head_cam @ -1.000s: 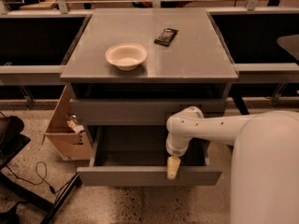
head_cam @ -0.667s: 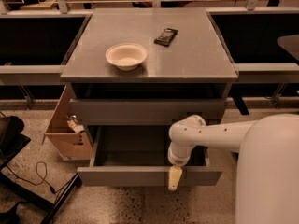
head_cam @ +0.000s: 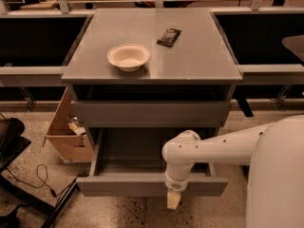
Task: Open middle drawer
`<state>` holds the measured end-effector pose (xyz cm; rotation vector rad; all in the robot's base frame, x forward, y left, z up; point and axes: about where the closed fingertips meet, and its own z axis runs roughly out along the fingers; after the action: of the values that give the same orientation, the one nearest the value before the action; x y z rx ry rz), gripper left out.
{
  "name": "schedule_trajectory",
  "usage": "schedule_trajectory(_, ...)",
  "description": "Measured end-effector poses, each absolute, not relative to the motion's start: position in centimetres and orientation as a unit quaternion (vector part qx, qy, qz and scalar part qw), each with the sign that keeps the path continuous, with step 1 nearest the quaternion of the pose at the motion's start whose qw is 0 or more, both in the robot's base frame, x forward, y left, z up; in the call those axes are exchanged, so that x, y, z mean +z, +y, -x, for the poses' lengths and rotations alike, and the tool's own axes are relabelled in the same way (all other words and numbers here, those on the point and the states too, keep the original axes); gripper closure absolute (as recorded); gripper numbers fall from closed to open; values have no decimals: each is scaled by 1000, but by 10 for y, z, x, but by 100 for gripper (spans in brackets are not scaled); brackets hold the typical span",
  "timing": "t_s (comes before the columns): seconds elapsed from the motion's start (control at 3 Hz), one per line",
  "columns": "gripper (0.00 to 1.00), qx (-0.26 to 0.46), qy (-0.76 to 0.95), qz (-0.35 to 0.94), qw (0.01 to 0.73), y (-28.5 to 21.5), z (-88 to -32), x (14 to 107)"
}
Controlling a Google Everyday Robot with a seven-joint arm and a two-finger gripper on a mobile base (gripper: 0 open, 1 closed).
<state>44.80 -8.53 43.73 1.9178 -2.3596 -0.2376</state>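
- Gripper (head_cam: pixel 174 199) is seen hanging straight down just in front of the middle drawer (head_cam: pixel 123 186), its tan tip below the lower edge of the drawer front; whether it is open or closed, or has hold of anything, cannot be told.
- It is carried by the white arm (head_cam: pixel 223 148), which is stretched level from the right over the drawer's right part and bent sharply downward at a rounded joint, so that the wrist crosses the front panel.
- Compared with a second ago, the gripper is found lower and nearer the camera — then it was over the drawer's front edge — and the drawer is drawn out slightly further.
- The middle drawer stands pulled well out of the grey cabinet (head_cam: pixel 199 61), its plain grey inside laid bare below the uppermost drawer front (head_cam: pixel 142 113).
- A white bowl (head_cam: pixel 128 57) and a dark packet (head_cam: pixel 169 37) are set apart on the cabinet top.
- A cardboard box (head_cam: pixel 69 132) is placed on the floor (head_cam: pixel 118 213) just left of the cabinet, with cables (head_cam: pixel 28 175) nearer the camera.
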Motion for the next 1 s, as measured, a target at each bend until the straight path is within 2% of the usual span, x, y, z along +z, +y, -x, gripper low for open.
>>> schedule_trajectory(0.33,73,-78,-773,-628,46,-85,-449,441)
schedule_trajectory(0.67,96,-65,-787,-610,67,-111,-413,441)
schedule_trajectory(1.0,100,-62,-791,-605,70,-114,-404,442)
